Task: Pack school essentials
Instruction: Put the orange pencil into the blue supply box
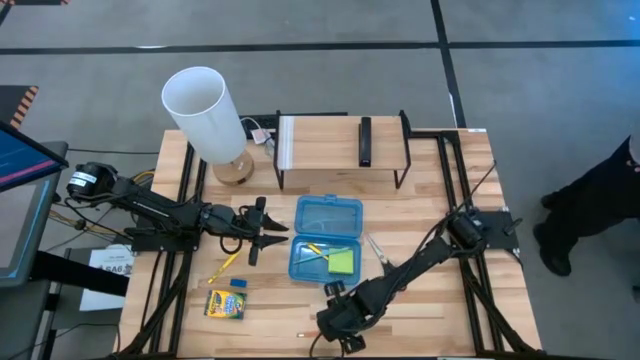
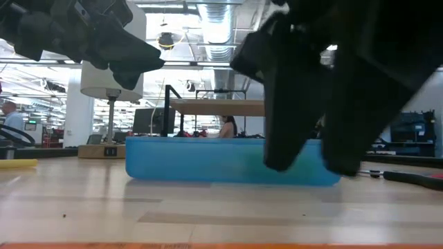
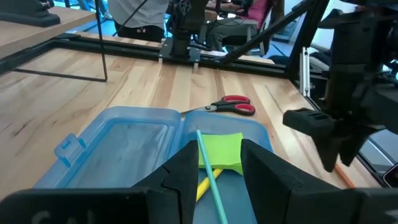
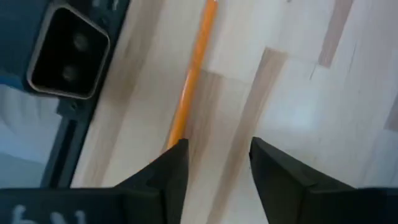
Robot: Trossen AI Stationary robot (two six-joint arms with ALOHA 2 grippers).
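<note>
The blue translucent case (image 1: 325, 240) lies open on the table. Its tray holds a green sticky-note pad (image 3: 221, 151), a teal pen (image 3: 208, 169) and a yellow pencil (image 3: 208, 182). My left gripper (image 1: 275, 232) hovers open by the case's left side, and in its wrist view its fingers frame the pen from above. Red-handled scissors (image 1: 378, 250) lie right of the case. A yellow pencil (image 1: 225, 265), a blue eraser (image 1: 238, 283) and the crayon box (image 1: 226, 304) lie to its left. My right gripper (image 1: 330, 335) hangs open above an orange pencil (image 4: 193, 74) at the near edge.
A white lamp (image 1: 205, 115) stands at the far left of the table. A wooden shelf on a black frame (image 1: 340, 140), with a black object on it, stands behind the case. A person (image 1: 600, 210) stands beyond the table's right edge. Bare wood lies right of the scissors.
</note>
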